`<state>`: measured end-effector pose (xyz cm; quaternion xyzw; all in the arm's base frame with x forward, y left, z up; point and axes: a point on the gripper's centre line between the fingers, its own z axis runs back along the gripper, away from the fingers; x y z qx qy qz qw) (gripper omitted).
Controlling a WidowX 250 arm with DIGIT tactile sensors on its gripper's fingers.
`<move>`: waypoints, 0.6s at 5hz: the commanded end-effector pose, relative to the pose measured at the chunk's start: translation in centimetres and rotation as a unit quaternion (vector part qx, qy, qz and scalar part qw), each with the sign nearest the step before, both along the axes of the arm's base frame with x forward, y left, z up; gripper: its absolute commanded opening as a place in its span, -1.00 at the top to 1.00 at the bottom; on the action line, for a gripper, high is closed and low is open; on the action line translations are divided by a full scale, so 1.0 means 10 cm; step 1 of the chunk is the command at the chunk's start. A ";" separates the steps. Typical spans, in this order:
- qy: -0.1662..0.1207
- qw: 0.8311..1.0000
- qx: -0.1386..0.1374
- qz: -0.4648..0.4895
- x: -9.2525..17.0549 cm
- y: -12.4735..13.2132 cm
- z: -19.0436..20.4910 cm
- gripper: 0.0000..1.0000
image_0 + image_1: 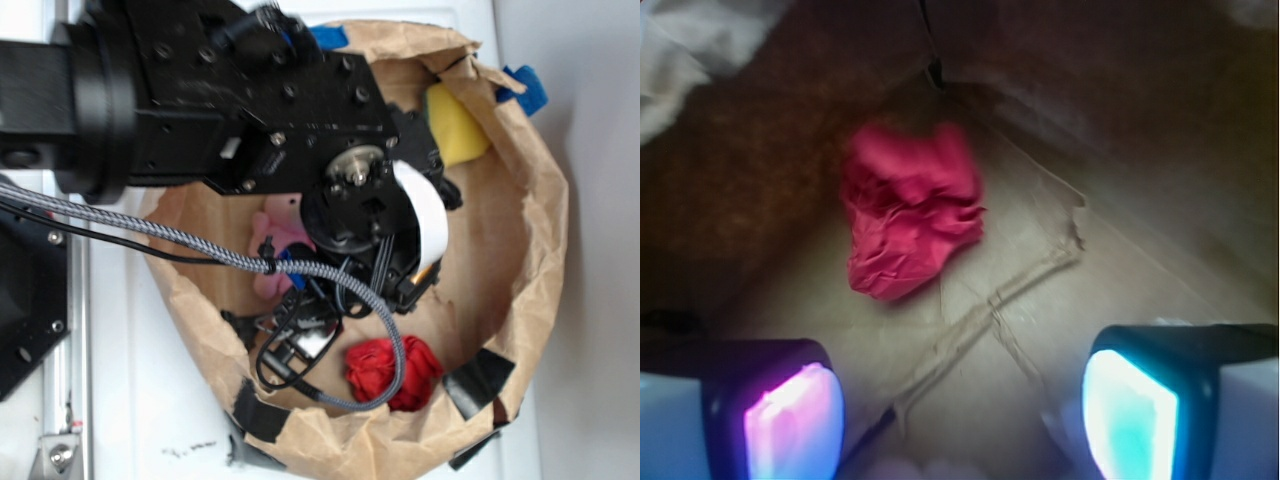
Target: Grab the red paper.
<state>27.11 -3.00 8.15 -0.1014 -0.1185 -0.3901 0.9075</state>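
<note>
The red paper (910, 205) is a crumpled bright red wad lying on the brown paper floor of the bag, ahead of my gripper (960, 420) and a little to the left. My gripper is open, and only bare brown paper lies between its glowing pads (790, 420). The wad is well clear of both fingers. In the exterior view the red paper (392, 372) lies near the bag's lower wall, partly crossed by a braided cable. The gripper (290, 340) hangs just above it in the picture, mostly hidden under the arm.
A brown paper bag (540, 230) with rolled-down walls encloses everything. A pink plush rabbit (280, 245) lies under the arm and a yellow sponge (455, 125) at the upper right. An off-white paper wad (685, 55) sits at the upper left of the wrist view. Black tape (480, 382) patches the wall.
</note>
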 end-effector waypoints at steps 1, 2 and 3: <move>-0.040 0.998 0.003 -0.043 0.07 -0.28 -0.10 -1.00; -0.025 0.998 -0.029 -0.050 0.10 -0.36 -0.13 -1.00; -0.047 0.997 -0.045 -0.028 0.17 -0.41 -0.16 -1.00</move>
